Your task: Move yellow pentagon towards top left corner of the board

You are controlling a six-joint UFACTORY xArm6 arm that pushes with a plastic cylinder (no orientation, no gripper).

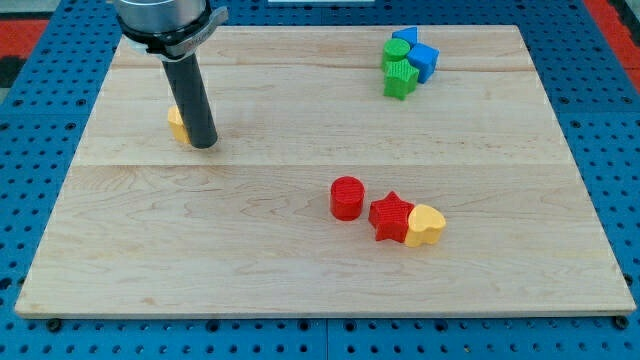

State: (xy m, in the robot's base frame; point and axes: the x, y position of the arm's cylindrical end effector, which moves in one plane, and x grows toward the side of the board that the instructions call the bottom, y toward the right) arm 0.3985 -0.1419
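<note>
Starting at the view's left, the yellow pentagon (pixel 176 124) sits in the upper-left part of the wooden board (pixel 300 280), mostly hidden behind my rod, so only a sliver of yellow shows and its shape cannot really be made out from here. My tip (pixel 204 146) rests on the board touching or just beside the block, at about 4 o'clock from it. That placement makes sense: the top left corner lies at roughly 10 o'clock from the block, so a push has to come from the opposite, lower-right side. I have no fingers or jaws at all, only a plain rod, so nothing is gripped; the block can only be nudged along. I judge the task far from done, since the block is still well short of the corner, with a long stretch of bare wood left toward 10 o'clock.

Moving right, near the middle of the board, a red cylinder (pixel 346 197) stands just beside a red star (pixel 390 216), which touches a yellow heart (pixel 427 225) at its 3 o'clock. They are well apart from my tip.

At the view's upper right, a tight cluster holds a green block (pixel 400 76), a blue block (pixel 423 62) at its 2 o'clock and another blue block (pixel 404 37) at 12 o'clock, all far from the push line
</note>
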